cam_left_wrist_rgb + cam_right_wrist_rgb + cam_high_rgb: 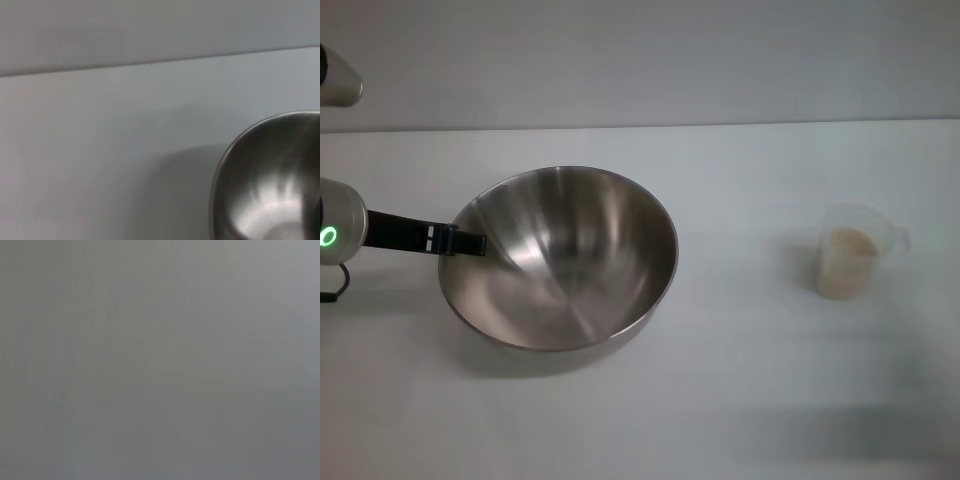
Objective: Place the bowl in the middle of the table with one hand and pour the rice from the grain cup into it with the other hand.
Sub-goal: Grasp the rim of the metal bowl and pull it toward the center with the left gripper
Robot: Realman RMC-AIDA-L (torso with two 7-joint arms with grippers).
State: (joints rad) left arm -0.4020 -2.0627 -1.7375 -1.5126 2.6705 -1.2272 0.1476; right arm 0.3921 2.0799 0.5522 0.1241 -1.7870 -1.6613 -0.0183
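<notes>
Bowl [560, 262]: on the white worktop [740, 400], left of centre, upright.
Left gripper [470, 243]: dark fingers at the bowl's left rim; grip state cannot be told.
Grain cup [850, 258]: well right of the bowl, upright, holding rice [847, 262].
Right gripper: out of view.

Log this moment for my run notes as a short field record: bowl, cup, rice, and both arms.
bowl: steel bowl, upright, empty inside, left of the table's middle
left gripper: left gripper at the bowl's left rim, grip state cannot be told
grain cup: grain cup upright on the table, to the right, apart from the bowl
rice: rice in the cup, none poured
right arm: not in view
</notes>
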